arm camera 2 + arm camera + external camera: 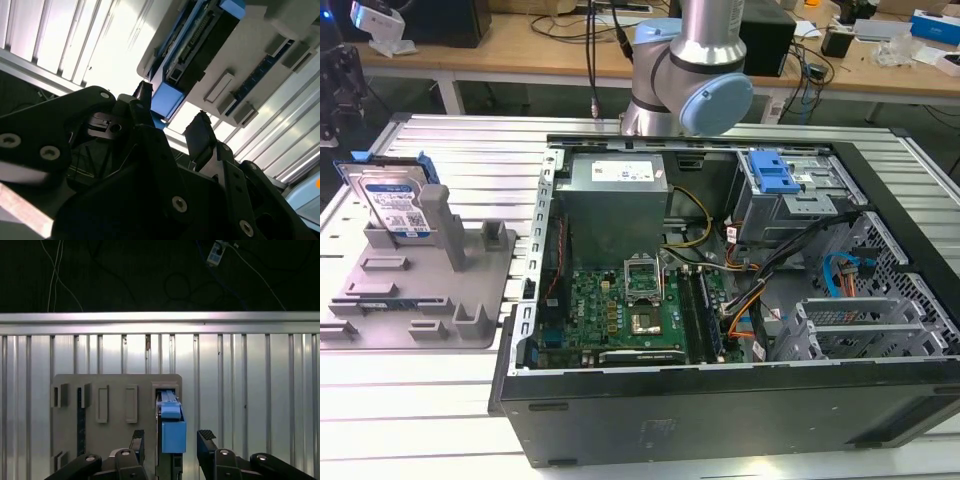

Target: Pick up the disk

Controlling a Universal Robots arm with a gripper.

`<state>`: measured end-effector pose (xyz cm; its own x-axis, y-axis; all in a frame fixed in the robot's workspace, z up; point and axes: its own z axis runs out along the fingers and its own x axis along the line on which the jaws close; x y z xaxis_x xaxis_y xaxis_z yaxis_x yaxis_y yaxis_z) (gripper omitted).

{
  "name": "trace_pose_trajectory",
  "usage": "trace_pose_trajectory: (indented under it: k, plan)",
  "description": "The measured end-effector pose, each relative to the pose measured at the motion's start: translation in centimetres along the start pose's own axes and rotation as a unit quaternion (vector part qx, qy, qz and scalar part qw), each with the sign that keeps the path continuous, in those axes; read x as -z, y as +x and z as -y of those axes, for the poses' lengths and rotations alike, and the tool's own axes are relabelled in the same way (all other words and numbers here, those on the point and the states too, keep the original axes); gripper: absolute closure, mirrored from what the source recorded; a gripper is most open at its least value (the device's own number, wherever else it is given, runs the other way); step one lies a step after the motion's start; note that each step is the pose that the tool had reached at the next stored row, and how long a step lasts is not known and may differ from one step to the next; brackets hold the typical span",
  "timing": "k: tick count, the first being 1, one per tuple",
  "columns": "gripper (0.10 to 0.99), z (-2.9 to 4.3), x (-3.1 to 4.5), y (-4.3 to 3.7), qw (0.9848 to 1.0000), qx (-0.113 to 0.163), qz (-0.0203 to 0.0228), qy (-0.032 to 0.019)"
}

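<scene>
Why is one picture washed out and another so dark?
Second wrist view: glare off the ribbed metal table washes it white, and the tool is a dark silhouette. First wrist view: beyond the table's edge it is nearly black. Exterior view: even light, the disk plainly lit.

The arm (672, 72) stands upright — its claw (172, 440) has both black fingers (206, 440) spread apart, gripping nothing

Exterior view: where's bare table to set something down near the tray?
Bare table in front of the tray, toward the near edge, and behind the tray up to the far edge. Crowded: the posts around the standing disk, and the open case, full of boards and cables.
</scene>
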<state>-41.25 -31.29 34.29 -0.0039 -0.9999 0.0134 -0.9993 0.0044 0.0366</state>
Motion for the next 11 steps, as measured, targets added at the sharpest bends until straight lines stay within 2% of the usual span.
trace_pose_trajectory:
  k: [3, 11]
  plan:
    - [0.545, 0.3, -0.34, 0.06, 1.0, 0.001, -0.0002, 0.0001]
    - [0.545, 0.39, -1.34, -0.11, 1.0, 0.002, -0.0005, 0.0]
